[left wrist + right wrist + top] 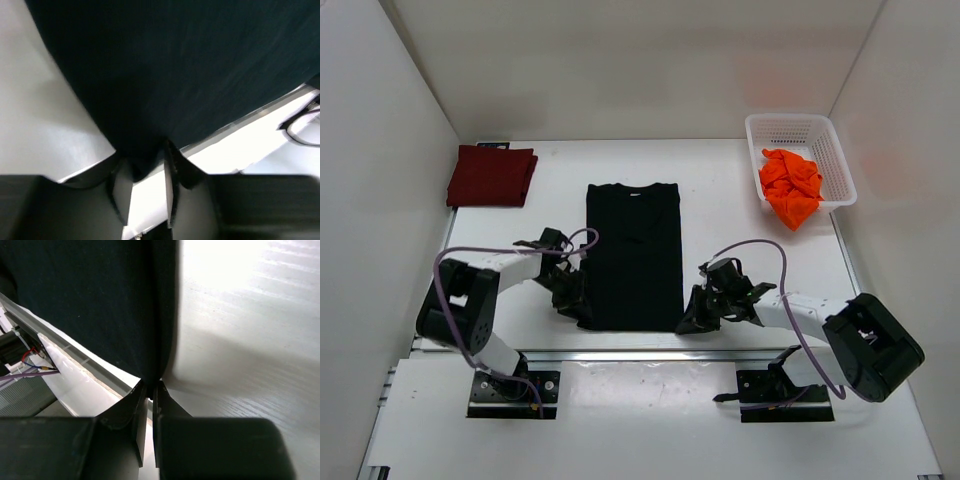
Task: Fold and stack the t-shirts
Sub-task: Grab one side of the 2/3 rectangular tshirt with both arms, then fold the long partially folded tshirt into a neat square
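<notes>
The right fingers (142, 420) are pinched tight on the near hem corner of the black shirt (633, 255). The left fingers (120, 191) are about a quarter open and closing, straddling its other corner. I'd close them fully, then lift both corners evenly toward the collar. The shirt lies flat on the surface (720, 210).

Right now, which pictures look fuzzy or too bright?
Left wrist view: the black cloth t-shirt looks smeary and very dark. Right wrist view: glare whitens the white table beside the shirt. Top external view: sharp and evenly lit.

White walls (620, 60) enclose a white table (720, 210) under bright light.
</notes>
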Available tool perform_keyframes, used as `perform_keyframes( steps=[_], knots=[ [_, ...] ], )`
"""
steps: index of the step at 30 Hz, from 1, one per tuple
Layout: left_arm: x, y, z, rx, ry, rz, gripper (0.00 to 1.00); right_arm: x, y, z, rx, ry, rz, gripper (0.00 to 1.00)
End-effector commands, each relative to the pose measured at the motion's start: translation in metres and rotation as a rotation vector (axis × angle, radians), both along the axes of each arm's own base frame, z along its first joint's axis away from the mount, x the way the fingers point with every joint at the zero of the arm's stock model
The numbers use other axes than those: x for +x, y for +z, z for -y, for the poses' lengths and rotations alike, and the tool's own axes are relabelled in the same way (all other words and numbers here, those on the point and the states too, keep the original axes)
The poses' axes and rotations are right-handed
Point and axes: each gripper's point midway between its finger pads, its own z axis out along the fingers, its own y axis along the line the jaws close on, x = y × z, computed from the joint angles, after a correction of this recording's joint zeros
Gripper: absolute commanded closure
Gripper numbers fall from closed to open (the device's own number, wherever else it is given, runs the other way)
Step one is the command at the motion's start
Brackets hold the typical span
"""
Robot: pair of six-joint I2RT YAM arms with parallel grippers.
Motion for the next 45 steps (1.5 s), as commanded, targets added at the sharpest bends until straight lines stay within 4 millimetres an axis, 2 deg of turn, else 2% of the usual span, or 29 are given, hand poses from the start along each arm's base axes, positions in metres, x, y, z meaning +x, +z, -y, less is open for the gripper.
perform_keyframes(
  steps=[1,2,3,5,6,7,9,10,11,13,15,18,20,21,23,24,26,27,29,30,32,33,35,36,37,42,43,44,45],
  knots=[
    [0.029,-0.004,-0.002,-0.001,-0.015,0.058,0.64,0.014,0.010,-0.002,0.019,-0.014,0.073,1.00],
    [0.027,-0.004,-0.002,-0.004,-0.028,0.060,0.64,0.016,0.010,0.000,0.023,-0.021,0.077,1.00],
    [0.023,-0.003,0.000,-0.012,-0.035,0.064,0.70,0.020,0.014,0.000,0.028,-0.028,0.085,1.00],
    [0.016,0.001,0.002,-0.031,-0.034,0.065,0.83,0.021,0.017,-0.001,0.032,-0.015,0.099,0.99],
    [0.013,0.004,0.003,-0.040,-0.039,0.078,0.93,0.024,0.023,-0.002,0.047,-0.009,0.112,1.00],
    [0.012,0.011,0.005,-0.057,-0.048,0.094,0.98,0.026,0.029,-0.004,0.058,-0.005,0.123,1.00],
    [0.011,0.025,0.010,-0.091,-0.083,0.127,1.00,0.030,0.039,-0.006,0.045,0.018,0.159,1.00],
    [0.013,0.035,0.011,-0.111,-0.093,0.153,1.00,0.036,0.053,-0.009,0.049,0.027,0.197,1.00],
    [0.018,0.045,0.013,-0.123,-0.112,0.193,1.00,0.037,0.057,-0.008,0.042,0.037,0.211,1.00],
    [0.023,0.063,0.017,-0.172,-0.128,0.251,1.00,0.046,0.082,-0.011,0.047,0.047,0.266,1.00],
    [0.029,0.078,0.019,-0.217,-0.113,0.302,1.00,0.054,0.098,-0.013,0.066,0.028,0.295,1.00],
    [0.046,0.098,0.013,-0.243,-0.078,0.367,1.00,0.072,0.128,-0.012,0.096,0.005,0.372,1.00],
    [0.063,0.114,0.012,-0.259,-0.062,0.390,1.00,0.092,0.152,-0.013,0.103,-0.015,0.433,1.00],
    [0.068,0.120,0.012,-0.275,-0.064,0.397,1.00,0.098,0.157,-0.013,0.104,-0.016,0.455,0.99],
    [0.092,0.140,0.019,-0.321,-0.049,0.411,1.00,0.125,0.172,-0.013,0.118,-0.024,0.503,1.00],
    [0.103,0.147,0.018,-0.333,-0.025,0.426,1.00,0.131,0.181,-0.013,0.128,-0.001,0.534,1.00],
    [0.134,0.159,0.023,-0.362,-0.001,0.432,1.00,0.168,0.193,-0.012,0.109,-0.009,0.585,1.00],
    [0.144,0.164,0.022,-0.372,0.018,0.435,1.00,0.178,0.196,-0.010,0.103,-0.002,0.603,1.00],
    [0.175,0.172,0.024,-0.400,0.052,0.429,1.00,0.222,0.213,-0.011,0.115,-0.019,0.656,1.00],
    [0.187,0.183,0.026,-0.425,0.068,0.436,1.00,0.238,0.218,-0.006,0.112,-0.031,0.675,1.00],
    [0.211,0.183,0.024,-0.446,0.106,0.426,1.00,0.276,0.226,-0.011,0.108,-0.032,0.694,1.00],
    [0.222,0.184,0.024,-0.460,0.116,0.430,1.00,0.290,0.216,-0.012,0.093,-0.021,0.687,1.00],
    [0.243,0.187,0.017,-0.456,0.150,0.451,1.00,0.317,0.227,-0.015,0.076,-0.015,0.719,1.00],
    [0.253,0.186,0.019,-0.468,0.152,0.456,1.00,0.333,0.223,-0.012,0.074,-0.022,0.716,1.00],
    [0.258,0.188,0.018,-0.471,0.167,0.454,1.00,0.339,0.221,-0.013,0.081,-0.022,0.710,1.00],
    [0.296,0.165,0.004,-0.522,0.255,0.399,1.00,0.391,0.196,-0.010,0.063,-0.037,0.681,1.00],
    [0.304,0.161,0.006,-0.536,0.263,0.391,1.00,0.399,0.184,-0.009,0.061,-0.038,0.665,1.00],
    [0.309,0.159,0.004,-0.543,0.268,0.394,1.00,0.405,0.191,-0.013,0.070,-0.033,0.682,1.00],
    [0.317,0.154,0.001,-0.541,0.272,0.395,1.00,0.417,0.189,-0.008,0.062,-0.048,0.690,1.00]
  ],
)
